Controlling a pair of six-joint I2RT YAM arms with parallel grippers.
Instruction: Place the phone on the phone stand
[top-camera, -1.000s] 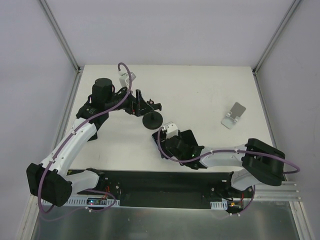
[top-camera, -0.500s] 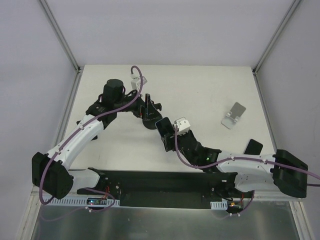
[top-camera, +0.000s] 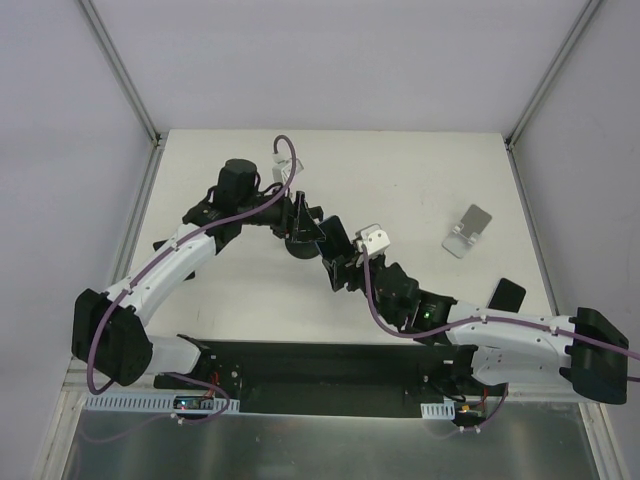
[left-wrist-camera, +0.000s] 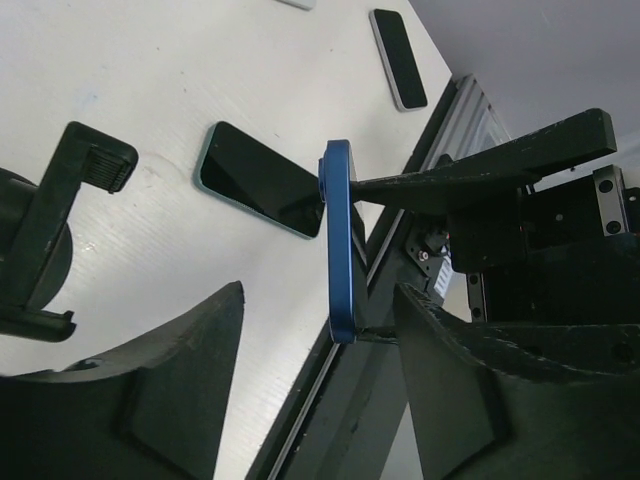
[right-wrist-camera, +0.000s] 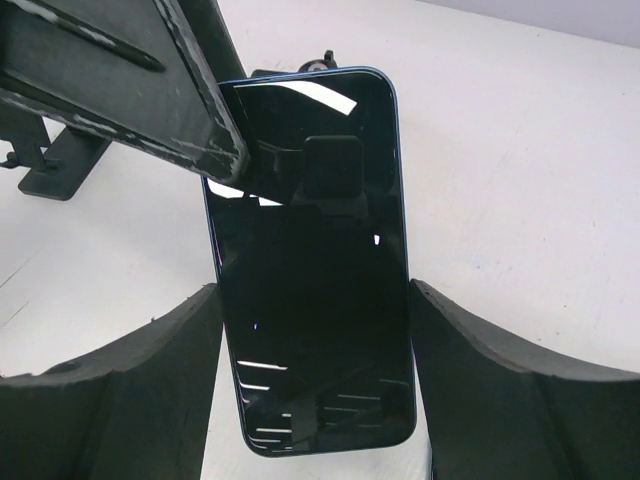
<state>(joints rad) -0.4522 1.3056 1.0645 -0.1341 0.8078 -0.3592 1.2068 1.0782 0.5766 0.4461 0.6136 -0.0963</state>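
Observation:
The phone (right-wrist-camera: 310, 260) has a dark screen and a blue edge. My right gripper (right-wrist-camera: 312, 288) is shut on its sides and holds it upright above the table. In the top view the phone (top-camera: 332, 243) is next to the black phone stand (top-camera: 296, 246), which has a round base. My left gripper (top-camera: 305, 215) is open above the stand. In the left wrist view the phone (left-wrist-camera: 338, 255) shows edge-on between the open fingers (left-wrist-camera: 150, 400) without touching them. The stand's clamp (left-wrist-camera: 60, 215) is at the left of that view.
A silver stand (top-camera: 468, 230) sits at the right of the table. A black phone (top-camera: 507, 293) lies near the right front. In the left wrist view, a teal-edged phone (left-wrist-camera: 262, 180) and a pale phone (left-wrist-camera: 398, 58) lie flat. The black front rail (top-camera: 320, 365) runs below.
My right arm has lifted the phone off the table and carried it up and back toward the black stand. My left arm has swung right, bringing its open gripper around the phone.

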